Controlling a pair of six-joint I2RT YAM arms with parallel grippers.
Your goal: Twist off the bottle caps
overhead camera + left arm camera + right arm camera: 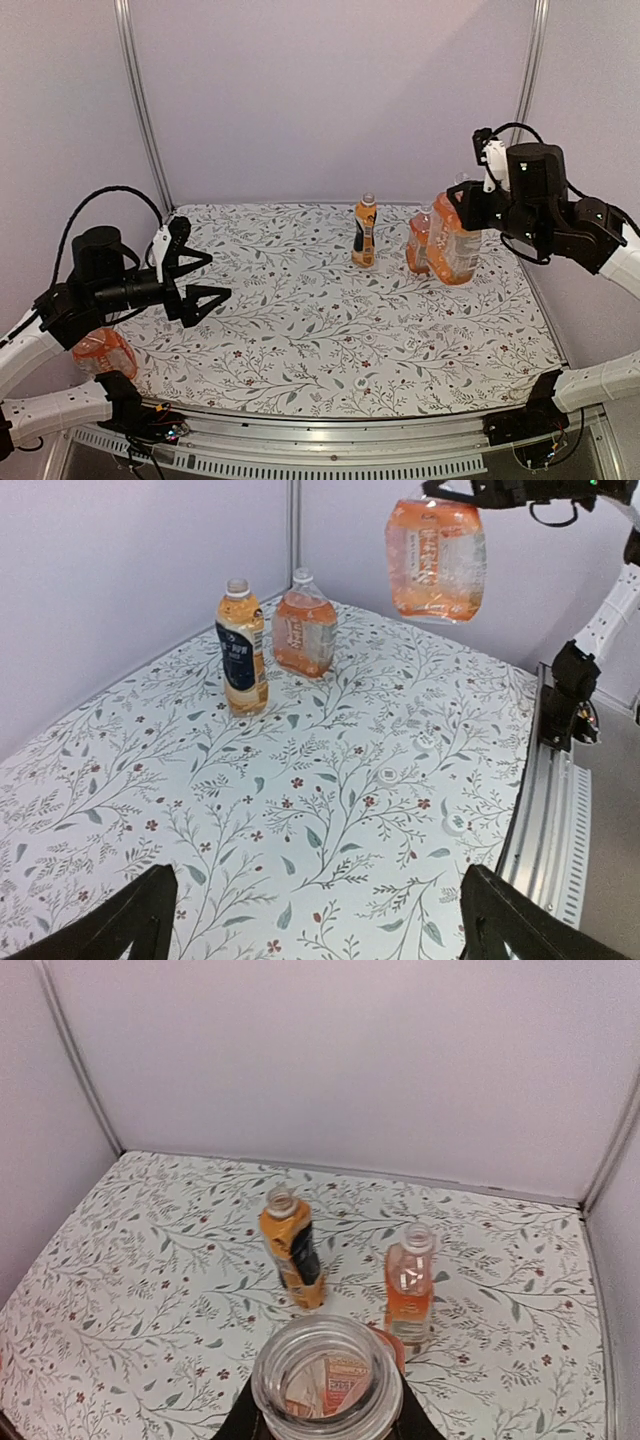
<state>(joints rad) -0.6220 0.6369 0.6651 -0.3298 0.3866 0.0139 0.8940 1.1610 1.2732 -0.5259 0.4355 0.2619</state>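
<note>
No cap sits on the held bottle [327, 1380]: the right wrist view looks straight down into its open mouth. The right gripper [465, 205] is clamped on its neck and holds it in the air over the far right of the counter [300, 370]. It hangs just beside a squat bottle [419, 243] standing there, with the slim bottle [366, 232] near on that one's left. Their mouths look open too, though I cannot be sure. Small pale discs [388, 775] on the counter may be shed caps. The left gripper [208, 277] hangs wide and empty, well apart from the held bottle. A fourth bottle [102, 352] lies at the near left corner under the left arm, its top hidden.

By my reading, this bottle's unscrewing is done. The next move calls for setting it down upright without spilling. Then the fourth bottle needs fetching, one gripper bracing it while the other turns its cap, if it has one.
</note>
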